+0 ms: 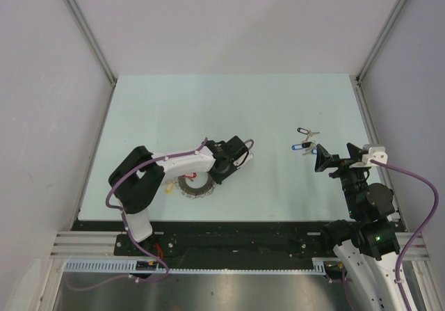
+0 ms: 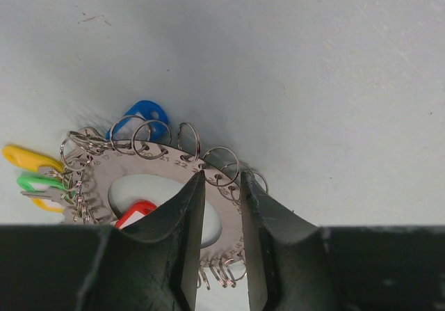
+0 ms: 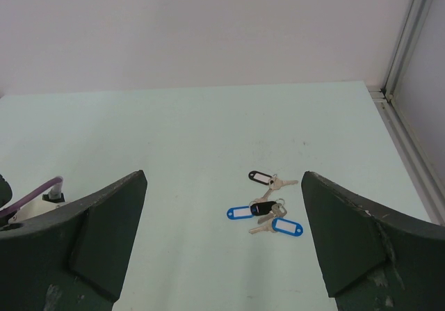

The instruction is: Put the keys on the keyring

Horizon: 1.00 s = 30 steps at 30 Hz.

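Observation:
The keyring (image 2: pixel 170 163) (image 1: pixel 195 186) is a flat silver ring plate with numbered holes, small split rings and yellow, green, red and blue tags. It lies on the table under my left wrist. My left gripper (image 2: pixel 221 175) is part open at its band's outer edge, fingertips around a small split ring. The loose keys (image 3: pixel 264 206), with blue and black tags, lie in a small cluster at the right of the table (image 1: pixel 304 140). My right gripper (image 3: pixel 224 179) hovers wide open just short of them (image 1: pixel 338 156), holding nothing.
The pale green table (image 1: pixel 229 109) is walled by white panels behind and on both sides, with metal rails at the corners (image 1: pixel 379 40). A purple cable (image 1: pixel 139 172) loops along the left arm.

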Available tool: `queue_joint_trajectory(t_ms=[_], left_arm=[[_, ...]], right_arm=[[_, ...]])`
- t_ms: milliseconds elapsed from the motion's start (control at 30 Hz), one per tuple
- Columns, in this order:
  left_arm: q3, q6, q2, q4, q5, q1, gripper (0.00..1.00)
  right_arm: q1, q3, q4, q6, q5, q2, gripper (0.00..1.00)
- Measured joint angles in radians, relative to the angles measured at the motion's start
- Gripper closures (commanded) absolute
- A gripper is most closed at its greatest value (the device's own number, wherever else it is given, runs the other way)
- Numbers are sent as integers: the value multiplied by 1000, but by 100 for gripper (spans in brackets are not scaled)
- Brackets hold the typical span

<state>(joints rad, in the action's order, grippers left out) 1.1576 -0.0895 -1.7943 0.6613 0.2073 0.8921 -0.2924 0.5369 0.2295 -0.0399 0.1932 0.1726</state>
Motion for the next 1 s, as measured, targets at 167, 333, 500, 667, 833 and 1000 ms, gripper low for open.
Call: queue_joint_trajectory(t_ms=[167, 333, 500, 667, 833, 1000], left_arm=[[0, 0, -7, -9, 0, 0, 71], [1, 0, -19, -10, 10, 1, 75], [2, 3, -20, -23, 28, 3, 80], [2, 3, -20, -32, 40, 3, 82], [3, 5, -20, -31, 52, 3, 82], [4, 7, -31, -31, 61, 3, 82]], right_arm=[[0, 0, 0, 0, 0, 0, 0], [0, 0, 0, 0, 0, 0, 0], [0, 0, 0, 0, 0, 0, 0], [0, 0, 0, 0, 0, -2, 1], [0, -1, 0, 0, 0, -2, 0], [0, -7, -1, 0, 0, -4, 0]])
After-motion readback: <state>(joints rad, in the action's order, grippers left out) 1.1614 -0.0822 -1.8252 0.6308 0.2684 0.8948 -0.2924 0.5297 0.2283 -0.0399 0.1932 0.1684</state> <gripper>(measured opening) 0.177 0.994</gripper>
